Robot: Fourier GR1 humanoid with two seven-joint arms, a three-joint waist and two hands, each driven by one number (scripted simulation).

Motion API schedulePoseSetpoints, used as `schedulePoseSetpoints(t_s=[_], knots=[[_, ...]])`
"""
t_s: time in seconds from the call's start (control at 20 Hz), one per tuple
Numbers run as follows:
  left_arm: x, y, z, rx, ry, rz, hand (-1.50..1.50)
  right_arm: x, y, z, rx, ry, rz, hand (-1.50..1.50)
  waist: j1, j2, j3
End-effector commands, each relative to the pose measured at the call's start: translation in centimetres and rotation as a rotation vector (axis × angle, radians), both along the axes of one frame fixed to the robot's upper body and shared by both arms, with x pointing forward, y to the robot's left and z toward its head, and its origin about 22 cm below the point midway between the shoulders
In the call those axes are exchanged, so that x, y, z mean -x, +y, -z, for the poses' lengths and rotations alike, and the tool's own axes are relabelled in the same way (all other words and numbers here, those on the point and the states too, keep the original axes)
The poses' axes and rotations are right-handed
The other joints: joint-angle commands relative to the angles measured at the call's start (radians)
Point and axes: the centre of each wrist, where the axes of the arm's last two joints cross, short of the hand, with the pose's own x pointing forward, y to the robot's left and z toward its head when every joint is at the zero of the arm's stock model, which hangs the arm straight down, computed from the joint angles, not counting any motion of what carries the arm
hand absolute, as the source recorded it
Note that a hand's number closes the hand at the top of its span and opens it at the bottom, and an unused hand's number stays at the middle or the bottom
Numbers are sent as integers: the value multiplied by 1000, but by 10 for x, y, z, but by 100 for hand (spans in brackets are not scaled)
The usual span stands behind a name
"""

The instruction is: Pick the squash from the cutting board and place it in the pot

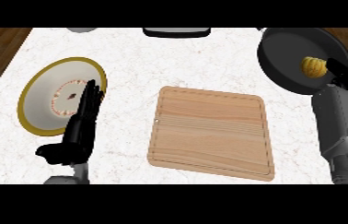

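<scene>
The right hand (334, 65) shows only as a few dark fingers at the far right, reaching in over the pot (285, 52) and lying against the right side of the squash (313, 67). Whether those fingers wrap it or merely touch it I cannot tell, since most of the hand is cut off by the view's edge and its grey forearm rises beneath it. The squash, pale yellow and ribbed, is already inside the dark pot's rim, on its right half, directly left of the fingers; its shape reads as rounded and I cannot make out a clear long axis. Outward from there, the cutting board (211, 131) lies at centre, bare, well apart from the pot. The left hand (80, 121) is to the left of the board, fingers straight and relaxed, overlapping the edge of a gold-rimmed plate (34, 87). By my reading the placing is all but done: what remains for the right hand is to let go and draw back.
</scene>
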Motion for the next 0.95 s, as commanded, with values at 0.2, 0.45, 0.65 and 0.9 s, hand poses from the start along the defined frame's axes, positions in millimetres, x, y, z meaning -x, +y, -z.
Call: schedulePoseSetpoints(t_s=[0.2,0.45,0.65,0.9], knots=[[3,2,8,-2,10,-12,0,34,29,25,55,-103,58,-150,-17,-6,0],[2,23,2,-16,19,-8,0,58,39,32,57,-119,83,-150,-15,-7,0],[-3,6,2,-15,14,-21,0,77,30,19,93,-175,131,-150,-16,-9,-1],[-7,15,-4,1,11,-18,0,107,14,26,118,-190,208,-150,-9,-5,0]])
